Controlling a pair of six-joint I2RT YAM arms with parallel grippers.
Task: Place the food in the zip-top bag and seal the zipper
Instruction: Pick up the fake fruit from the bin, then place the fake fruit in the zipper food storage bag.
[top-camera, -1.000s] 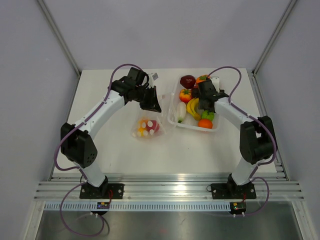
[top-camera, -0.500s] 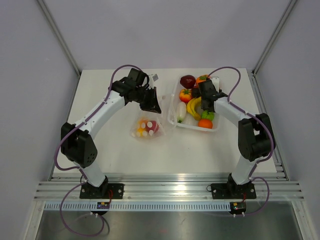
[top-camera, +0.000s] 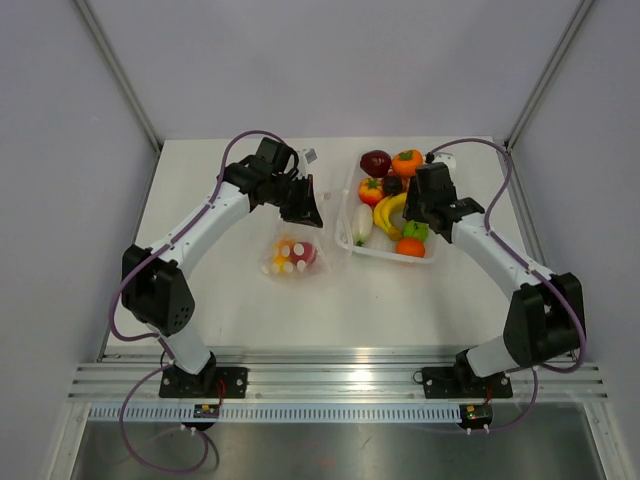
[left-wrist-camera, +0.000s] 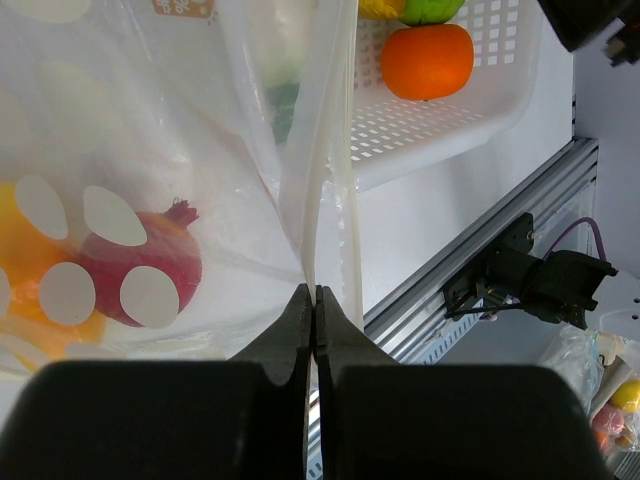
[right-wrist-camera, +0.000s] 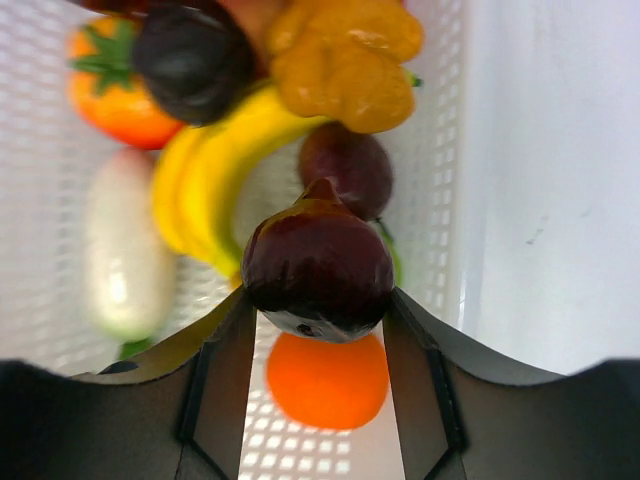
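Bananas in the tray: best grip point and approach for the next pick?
Grip the bananas mid-curve, from straight above, jaws across the bunch's narrow width. They lie flat and long in the tray, with the white vegetable close along one side and tray walls all round, so a side approach looks blocked. The right gripper holds a dark purple piece.

Two white arms, left arm (top-camera: 205, 225) and right arm (top-camera: 492, 255), fat black round joints (top-camera: 160, 290), thin purple cables (top-camera: 243, 140) looping along each arm, flat black bases (top-camera: 203, 382) with bolts, black left tool (left-wrist-camera: 314, 300), black right tool (top-camera: 418, 206)
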